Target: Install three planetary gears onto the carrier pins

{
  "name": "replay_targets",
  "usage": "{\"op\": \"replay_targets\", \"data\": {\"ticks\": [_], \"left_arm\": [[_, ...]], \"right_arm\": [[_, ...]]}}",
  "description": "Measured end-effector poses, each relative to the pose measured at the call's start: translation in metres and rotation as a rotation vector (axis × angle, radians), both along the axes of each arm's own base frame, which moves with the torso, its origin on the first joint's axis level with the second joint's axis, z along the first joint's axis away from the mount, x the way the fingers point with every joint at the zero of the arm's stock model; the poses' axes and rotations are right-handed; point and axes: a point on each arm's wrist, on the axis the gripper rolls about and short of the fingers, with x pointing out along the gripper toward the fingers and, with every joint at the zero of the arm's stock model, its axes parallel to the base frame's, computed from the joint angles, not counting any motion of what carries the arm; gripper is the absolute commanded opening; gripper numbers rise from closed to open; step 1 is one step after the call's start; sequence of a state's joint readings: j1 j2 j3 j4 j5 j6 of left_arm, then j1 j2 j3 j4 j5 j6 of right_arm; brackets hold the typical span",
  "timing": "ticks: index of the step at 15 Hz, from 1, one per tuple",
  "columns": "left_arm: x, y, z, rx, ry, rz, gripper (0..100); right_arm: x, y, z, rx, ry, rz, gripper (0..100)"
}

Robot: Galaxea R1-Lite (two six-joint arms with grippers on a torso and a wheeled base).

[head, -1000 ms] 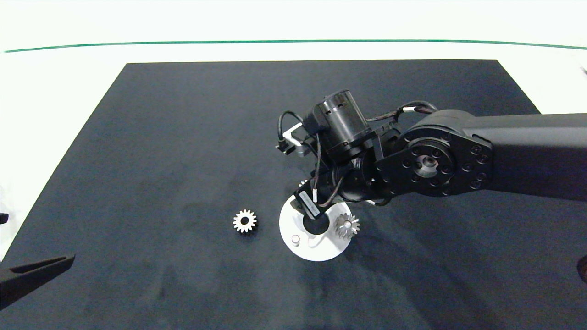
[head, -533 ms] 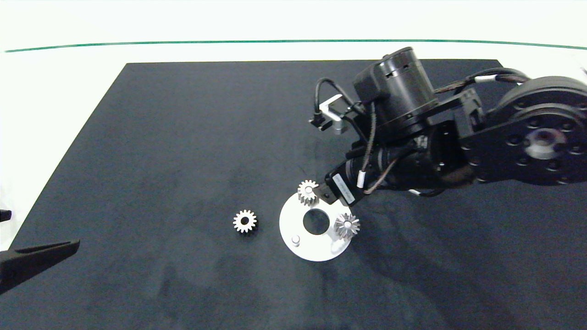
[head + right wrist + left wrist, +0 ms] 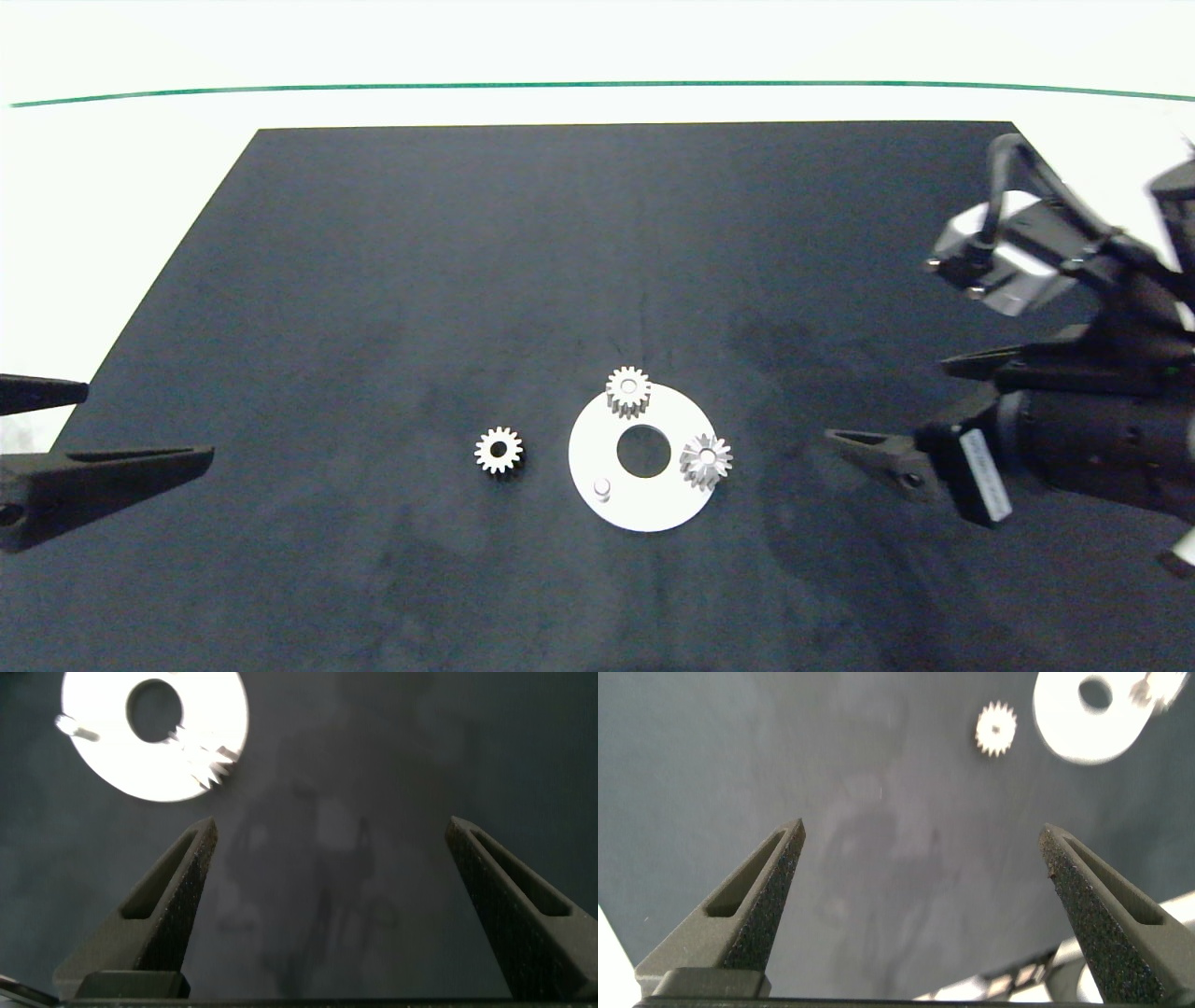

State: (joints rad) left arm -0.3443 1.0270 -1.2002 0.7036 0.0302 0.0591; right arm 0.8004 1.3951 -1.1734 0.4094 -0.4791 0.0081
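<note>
Holding my left claw (image 3: 140, 425) spread apart and empty, nearest the loose gear (image 3: 499, 451) ahead, bare pin (image 3: 602, 486) beyond.

White ring-shaped disc (image 3: 644, 504) with a large round centre hole lies flat on the dark mat, nearer its front edge than its far edge and slightly right of middle. Two small silvery spur gears are seated on carrier pins: one (image 3: 628, 389) at the disc's far rim, one (image 3: 706, 459) at its right rim. The third pin (image 3: 602, 486), short and whitish, stands bare near the front-left rim. The third gear (image 3: 498, 451) lies flat on the mat just left of the disc, not touching it.
</note>
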Motion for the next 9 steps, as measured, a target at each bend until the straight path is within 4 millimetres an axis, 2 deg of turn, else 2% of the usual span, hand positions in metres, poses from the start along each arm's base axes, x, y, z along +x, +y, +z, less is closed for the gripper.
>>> {"op": "replay_targets", "data": {"ticks": [4, 9], "left_arm": [[0.03, -0.017, -0.015, 0.097, 0.117, -0.075, 100], [0.083, -0.054, -0.034, 0.182, 0.148, -0.141, 100]], "right_arm": [[-0.046, -0.057, 0.017, 0.079, -0.127, -0.048, 100], [-0.074, -0.087, 0.035, 0.111, -0.249, -0.042, 100]]}}
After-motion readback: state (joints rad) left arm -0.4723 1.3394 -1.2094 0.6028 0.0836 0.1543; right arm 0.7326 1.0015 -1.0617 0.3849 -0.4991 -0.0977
